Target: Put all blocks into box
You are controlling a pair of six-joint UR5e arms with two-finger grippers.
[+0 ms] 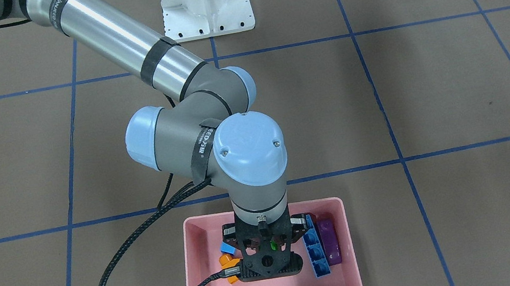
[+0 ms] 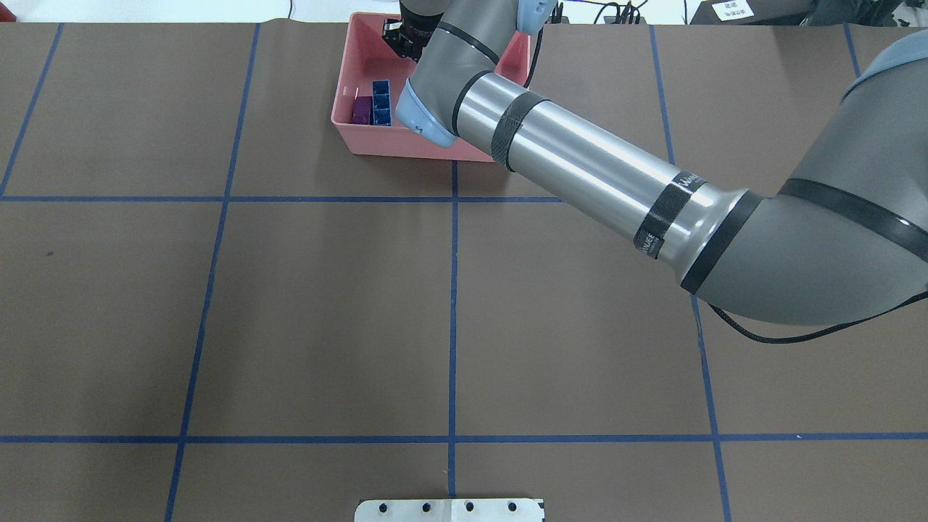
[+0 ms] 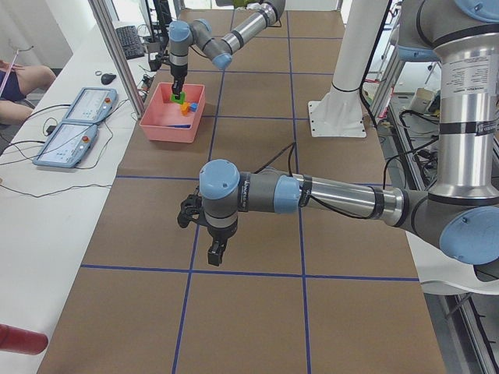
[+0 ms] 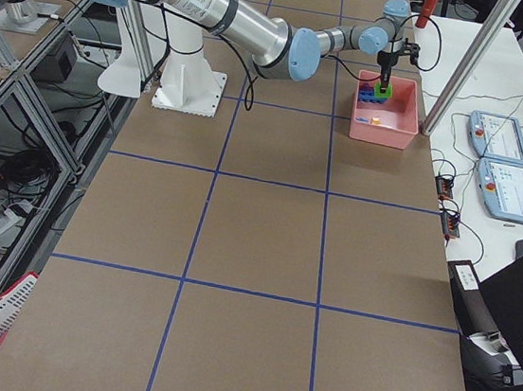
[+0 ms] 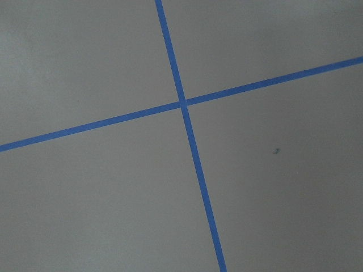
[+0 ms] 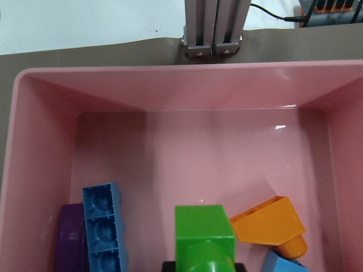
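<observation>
Four blocks down in box point(image 6: 170, 85): purple block point(image 6: 71, 238) and long blue bar point(image 6: 102, 226) by one side wall, orange block point(image 6: 271, 226) and small blue block point(image 6: 283, 263) toward the opposite side.

Fifth one, green block point(image 6: 204, 238), pinched in right gripper point(image 1: 266, 257) over box floor, between bar and orange block.

Your risks:
- let go too high, it glances off orange block and hops box rim
- block sticks to finger, rides back out of box on retreat

Left gripper point(image 3: 217, 251) well away from box. Wide open. Doubt it matters.
</observation>
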